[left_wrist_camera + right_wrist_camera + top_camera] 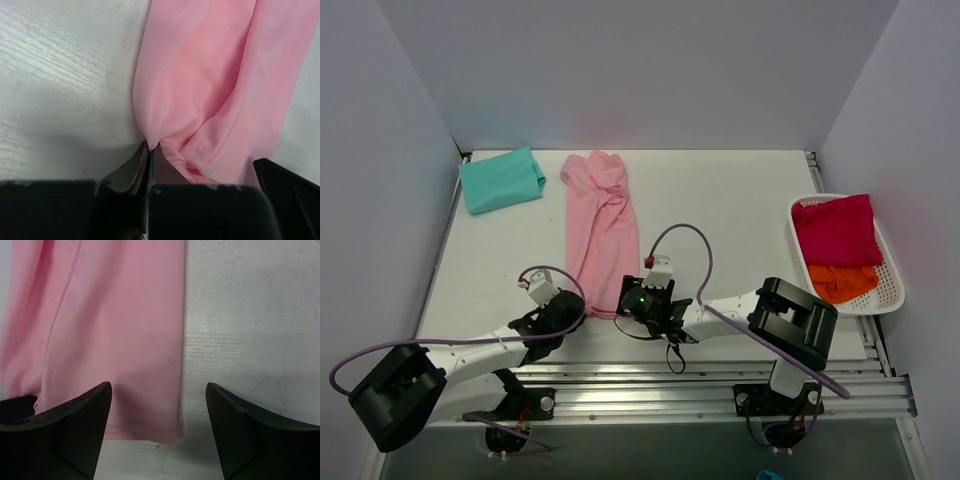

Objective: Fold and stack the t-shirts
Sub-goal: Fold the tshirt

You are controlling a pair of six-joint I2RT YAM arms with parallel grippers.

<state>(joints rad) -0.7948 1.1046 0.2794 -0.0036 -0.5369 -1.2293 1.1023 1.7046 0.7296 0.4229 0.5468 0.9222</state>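
A light pink t-shirt (600,225) lies folded into a long narrow strip down the middle of the table. My left gripper (572,305) is shut on its near left corner; the left wrist view shows the pink cloth (210,85) pinched between the closed fingers (135,170). My right gripper (640,300) is open and low over the near right corner, with the cloth's edge (150,365) between its fingers (80,425). A folded teal t-shirt (500,180) lies at the far left. Crimson (835,228) and orange (840,280) shirts lie in the basket.
A white mesh basket (894,285) stands at the right edge of the table. Grey walls close in the table on the left, back and right. A metal rail runs along the near edge by the arm bases.
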